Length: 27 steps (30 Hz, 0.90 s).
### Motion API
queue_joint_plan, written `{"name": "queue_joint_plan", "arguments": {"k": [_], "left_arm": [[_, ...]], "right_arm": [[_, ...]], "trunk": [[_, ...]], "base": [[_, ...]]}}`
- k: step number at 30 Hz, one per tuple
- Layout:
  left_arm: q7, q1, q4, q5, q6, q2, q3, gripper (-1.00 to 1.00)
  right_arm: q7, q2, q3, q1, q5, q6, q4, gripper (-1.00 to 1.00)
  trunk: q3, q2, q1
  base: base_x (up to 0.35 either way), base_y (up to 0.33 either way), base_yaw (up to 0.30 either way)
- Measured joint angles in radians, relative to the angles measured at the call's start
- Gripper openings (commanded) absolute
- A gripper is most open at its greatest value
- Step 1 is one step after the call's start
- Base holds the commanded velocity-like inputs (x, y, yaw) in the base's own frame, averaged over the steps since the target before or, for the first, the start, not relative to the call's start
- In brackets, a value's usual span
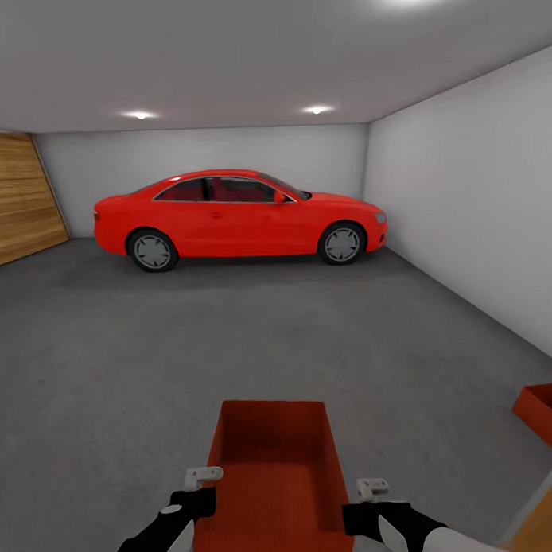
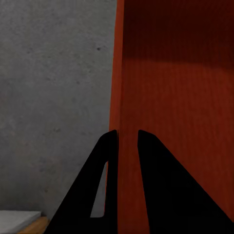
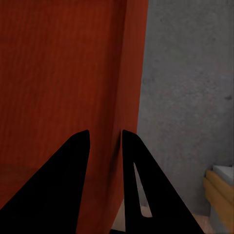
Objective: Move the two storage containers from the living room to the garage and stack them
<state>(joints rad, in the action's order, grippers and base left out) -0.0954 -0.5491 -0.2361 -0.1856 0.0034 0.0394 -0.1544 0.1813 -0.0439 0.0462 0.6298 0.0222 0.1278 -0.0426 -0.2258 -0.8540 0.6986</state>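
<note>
Carrying one storage container (image 1: 273,475) over the garage floor (image 1: 230,341), long axis pointing ahead, left gripper (image 2: 127,132) and right gripper (image 3: 106,131) jaws each clamped on a side wall; second container (image 1: 547,414) ahead-right.

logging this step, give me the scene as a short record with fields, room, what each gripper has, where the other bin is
room: garage, dark grey floor, red car at the far wall
held container: carried in front of the robot, open side up
left gripper: shut on the held container's left wall
right gripper: shut on its right wall
other container: on the floor to the robot's right, partly out of frame
stacking: not yet done
</note>
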Motion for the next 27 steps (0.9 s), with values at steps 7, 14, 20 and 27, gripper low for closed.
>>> {"name": "queue_joint_plan", "arguments": {"k": [7, 14, 20, 27], "left_arm": [[0.000, 0.000, 0.000, 0.000, 0.000, 0.000, 0.000, -1.00], [0.000, 0.000, 0.000, 0.000, 0.000, 0.000, 0.000, -1.00], [0.000, 0.000, 0.000, 0.000, 0.000, 0.000, 0.000, -1.00], [0.000, 0.000, 0.000, 0.000, 0.000, 0.000, 0.000, -1.00]], "right_arm": [[0.000, 0.000, 0.000, 0.000, 0.000, 0.000, 0.000, -1.00], [0.000, 0.000, 0.000, 0.000, 0.000, 0.000, 0.000, -1.00], [0.000, 0.000, 0.000, 0.000, 0.000, 0.000, 0.000, -1.00], [0.000, 0.000, 0.000, 0.000, 0.000, 0.000, 0.000, -1.00]], "trunk": [[0.000, 0.000, 0.000], [0.000, 0.000, 0.000], [0.000, 0.000, 0.000], [0.000, 0.000, 0.000]], "base": [[0.244, 0.002, 0.000], [0.244, 0.074, 0.000], [0.245, 0.034, 0.000], [0.260, 0.004, 0.000]]}}
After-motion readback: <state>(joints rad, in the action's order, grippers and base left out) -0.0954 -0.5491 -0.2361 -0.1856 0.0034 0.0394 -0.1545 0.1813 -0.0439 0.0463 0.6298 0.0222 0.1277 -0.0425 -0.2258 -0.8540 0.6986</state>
